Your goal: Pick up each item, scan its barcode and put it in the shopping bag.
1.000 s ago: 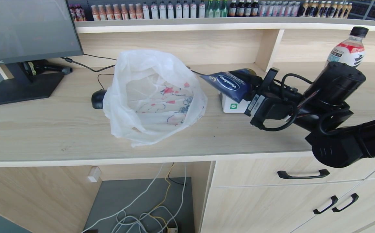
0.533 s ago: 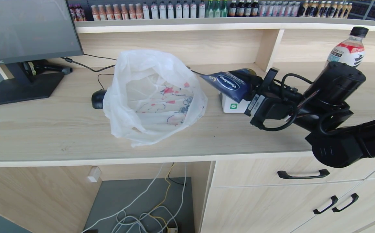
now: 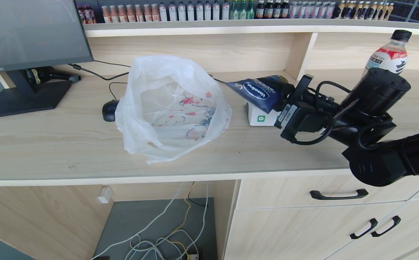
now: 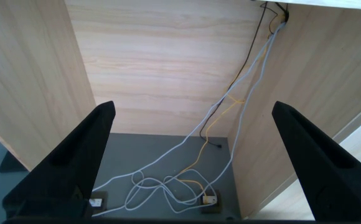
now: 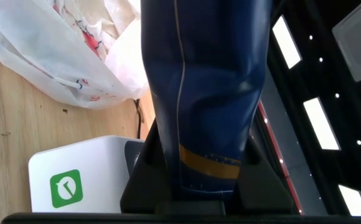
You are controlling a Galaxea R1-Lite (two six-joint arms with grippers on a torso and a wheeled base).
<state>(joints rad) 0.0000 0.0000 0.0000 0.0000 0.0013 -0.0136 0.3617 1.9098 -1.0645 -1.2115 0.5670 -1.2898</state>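
The right hand (image 3: pixel 284 96) is closed on the blue tube (image 3: pixel 255 92) above the white scanner (image 3: pixel 262 117), beside the bag (image 3: pixel 169 108), not yet inside. The left hand (image 4: pixel 193 167) hangs open, empty. The bottle (image 3: pixel 388 54) waits on the desk (image 3: pixel 50 144).

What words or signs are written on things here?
Blue tube: a white brand name in an oval, left unquoted.
White box: a green square sign, no letters.
Bottle: label print too small to read.
Monitor: corner letters too small to read.
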